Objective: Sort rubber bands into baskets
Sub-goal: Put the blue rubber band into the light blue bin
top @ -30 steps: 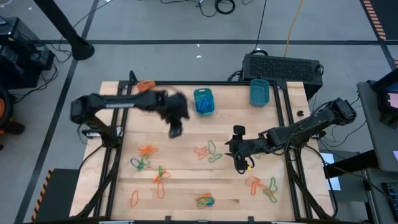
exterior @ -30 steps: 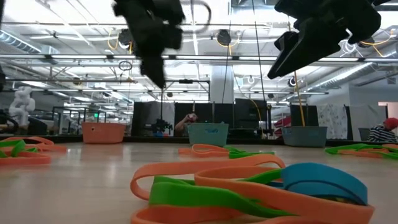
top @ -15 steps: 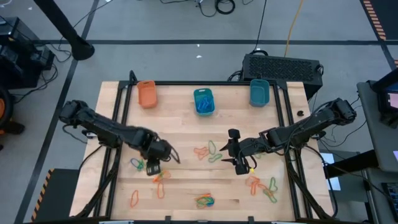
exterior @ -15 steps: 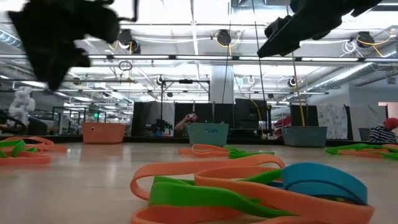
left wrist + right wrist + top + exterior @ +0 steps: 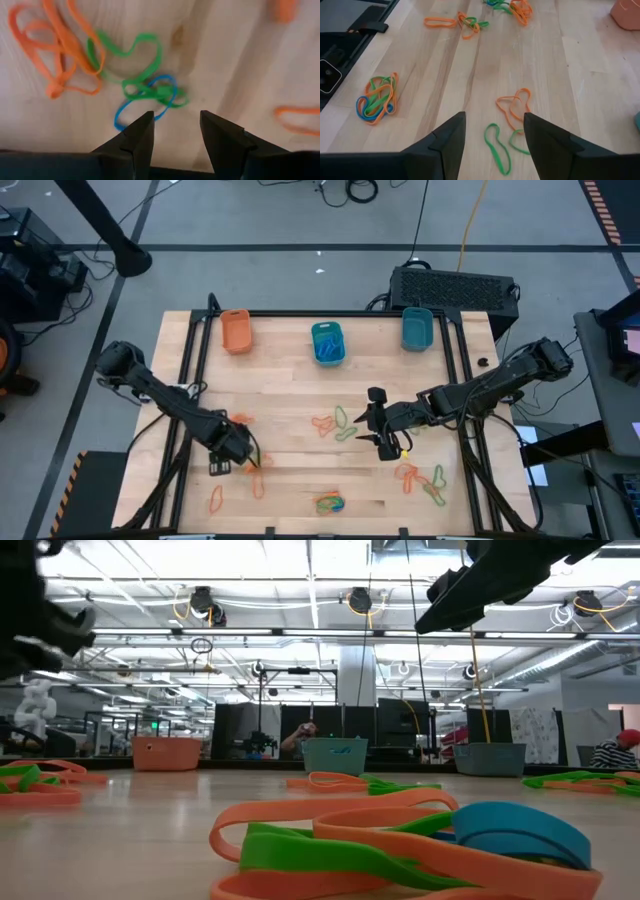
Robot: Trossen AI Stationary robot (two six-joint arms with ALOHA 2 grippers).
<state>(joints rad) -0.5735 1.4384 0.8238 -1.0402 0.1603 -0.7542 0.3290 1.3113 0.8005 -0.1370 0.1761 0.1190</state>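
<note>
Thin elastic rubber bands (image 5: pixel 333 423) in orange, green and blue lie scattered flat on the pale wooden bench (image 5: pixel 290 375), mostly over its near half: a cluster toward the near left corner, a loose group at the middle, a tangled knot (image 5: pixel 328 503) at the near edge and more toward the near right corner. The left wrist view alone resolves the left cluster: a blue loop (image 5: pixel 145 100) interlaced with a green loop (image 5: pixel 131 62), beside two overlapping orange loops (image 5: pixel 60 50). The low view alone shows the near-edge knot close up as flat ribbons, orange and green with a blue band (image 5: pixel 515 830) on top.

Three small rectangular plastic baskets stand apart along the far edge: an orange basket (image 5: pixel 236 330) toward the left, a teal basket (image 5: pixel 327 342) at the centre and a second teal basket (image 5: pixel 416 328) toward the right. The high view shows blue bands lying in the centre one.

The left end effector (image 5: pixel 175 132) hangs low over the left cluster, fingers apart, nothing between them. The right end effector (image 5: pixel 494 131) hovers just right of the middle group, fingers likewise apart and holding nothing.

A black box (image 5: pixel 452 287) sits beyond the far right corner.
</note>
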